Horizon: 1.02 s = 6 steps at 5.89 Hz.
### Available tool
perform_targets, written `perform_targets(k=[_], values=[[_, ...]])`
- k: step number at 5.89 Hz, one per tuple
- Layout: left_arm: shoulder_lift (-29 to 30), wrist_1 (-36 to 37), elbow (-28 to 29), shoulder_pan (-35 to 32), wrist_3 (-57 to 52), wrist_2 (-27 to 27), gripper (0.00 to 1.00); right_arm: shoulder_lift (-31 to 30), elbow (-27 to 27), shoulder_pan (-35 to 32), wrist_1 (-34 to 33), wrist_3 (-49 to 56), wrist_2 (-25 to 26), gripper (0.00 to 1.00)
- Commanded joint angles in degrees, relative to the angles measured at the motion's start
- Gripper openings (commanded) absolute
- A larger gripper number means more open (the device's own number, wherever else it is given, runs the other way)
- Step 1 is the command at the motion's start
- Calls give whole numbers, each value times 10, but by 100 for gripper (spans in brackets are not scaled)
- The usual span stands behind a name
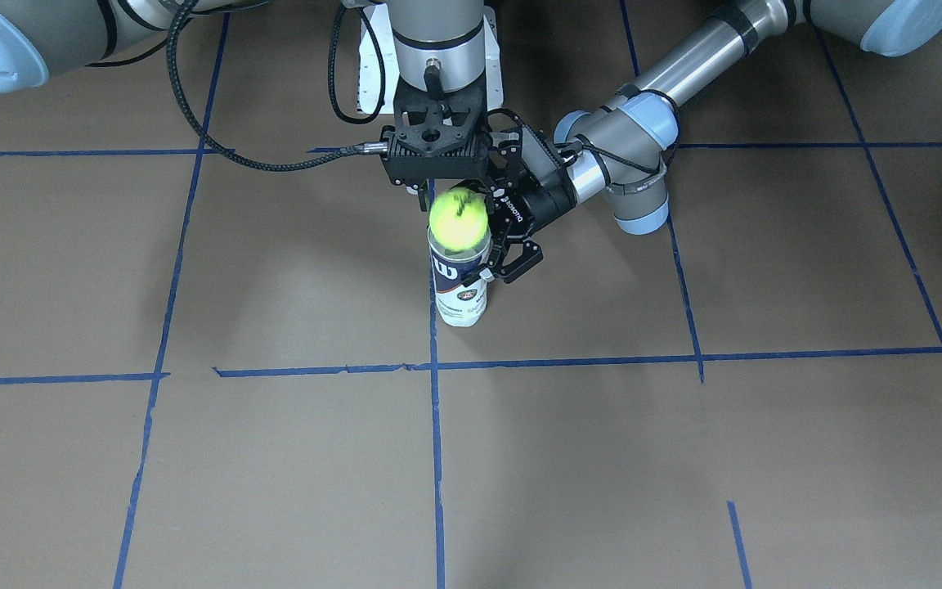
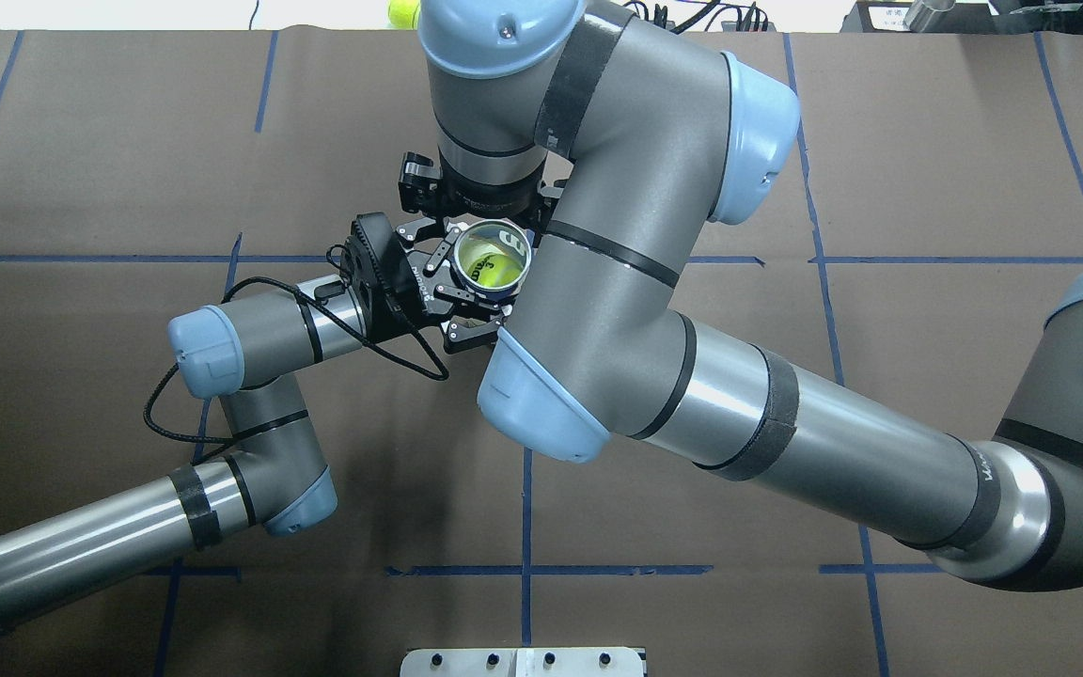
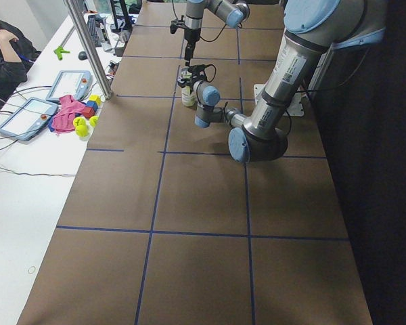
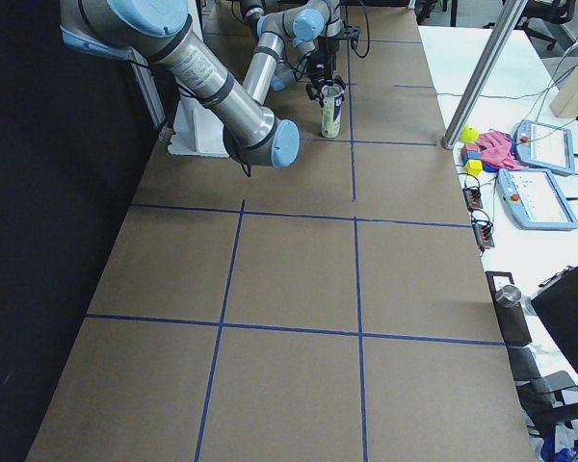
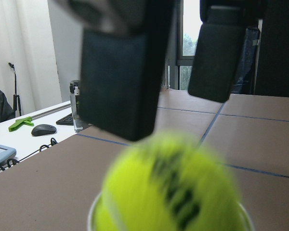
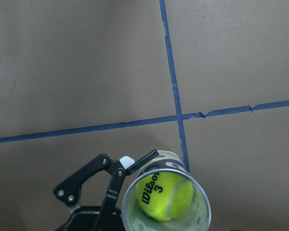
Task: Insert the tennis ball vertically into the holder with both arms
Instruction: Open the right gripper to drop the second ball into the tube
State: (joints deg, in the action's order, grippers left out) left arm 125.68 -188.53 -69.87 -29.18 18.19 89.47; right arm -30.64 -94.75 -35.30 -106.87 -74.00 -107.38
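The right arm (image 2: pixel 598 235) points straight down, the right gripper's (image 1: pixel 455 195) 2 fingers (image 5: pixel 118 82) spread wide just above the fuzzy yellow tennis ball (image 1: pixel 458 221). The ball sits in the mouth of the clear cylindrical holder (image 1: pixel 459 286), which stands upright on the brown surface (image 1: pixel 684 458). The left gripper (image 1: pixel 494 249) lies level and is open around the holder's side.

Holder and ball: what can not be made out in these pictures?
- Inside the holder under the tennis ball: hidden by ball and label in every view.
- Ball's print, left wrist view: blurred, too near.
- Right gripper, overhead view: mostly hidden by its own arm.
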Motion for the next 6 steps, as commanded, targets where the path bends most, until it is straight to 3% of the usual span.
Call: perform_targets(k=[1,4,6], values=[[0,0,0,-1,1,0,90,1,-1,1,0,3,1,95],[0,0,-10,-6,3,1,89,-33,-26,-19,1,88,-22,100],[-2,0,-31,-11,7,0,90,-105,-77,-84,1,182,-91,100]])
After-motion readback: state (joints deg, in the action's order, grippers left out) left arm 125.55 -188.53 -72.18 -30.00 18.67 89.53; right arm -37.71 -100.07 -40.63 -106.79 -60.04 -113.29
